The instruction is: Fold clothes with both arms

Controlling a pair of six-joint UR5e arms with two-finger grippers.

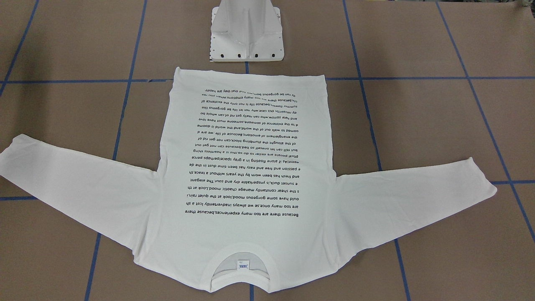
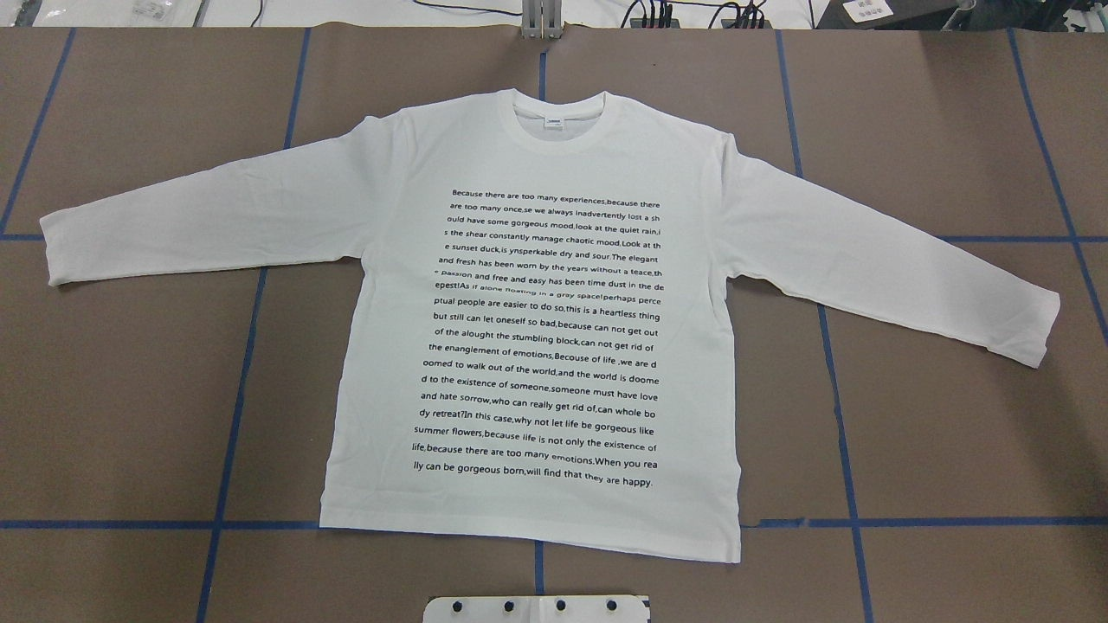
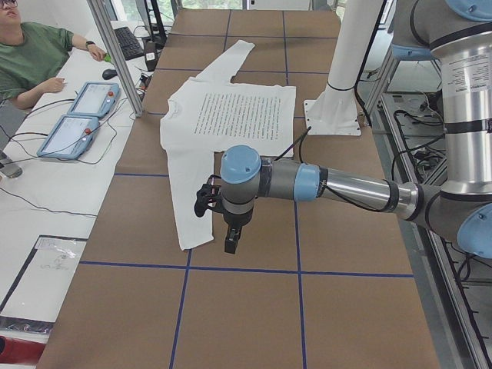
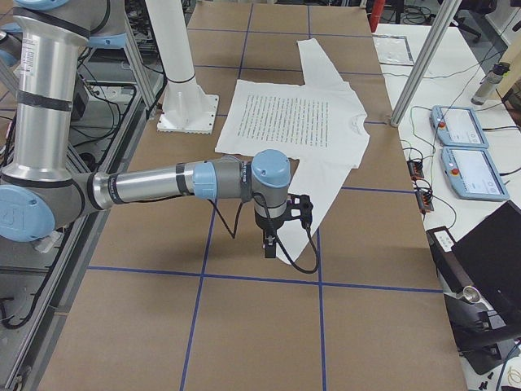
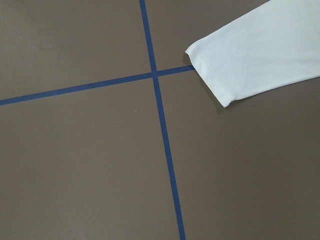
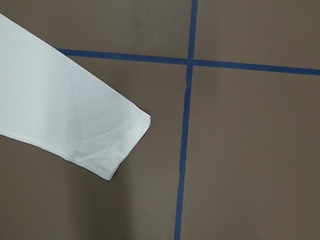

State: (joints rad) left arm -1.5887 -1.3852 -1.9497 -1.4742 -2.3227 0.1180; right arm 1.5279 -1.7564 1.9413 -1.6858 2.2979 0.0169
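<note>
The white long-sleeved T-shirt point(image 2: 537, 346) lies flat on the brown table, printed text up, both sleeves spread, collar point(image 2: 558, 117) away from the robot. It also shows in the front view point(image 1: 250, 167). My left gripper point(image 3: 231, 244) points down above the table beside the near sleeve's cuff point(image 3: 188, 231); I cannot tell if it is open or shut. My right gripper point(image 4: 269, 247) points down next to the other sleeve's cuff point(image 4: 295, 244); I cannot tell its state either. The wrist views show only the cuffs point(image 5: 240, 60) point(image 6: 80, 120), no fingers.
The white pedestal base point(image 1: 246, 37) stands just behind the shirt's hem. Blue tape lines point(image 2: 234, 389) grid the table. An operator point(image 3: 31, 54) and teach pendants point(image 3: 84, 115) are beyond the table's far edge, past an aluminium post point(image 3: 115, 54).
</note>
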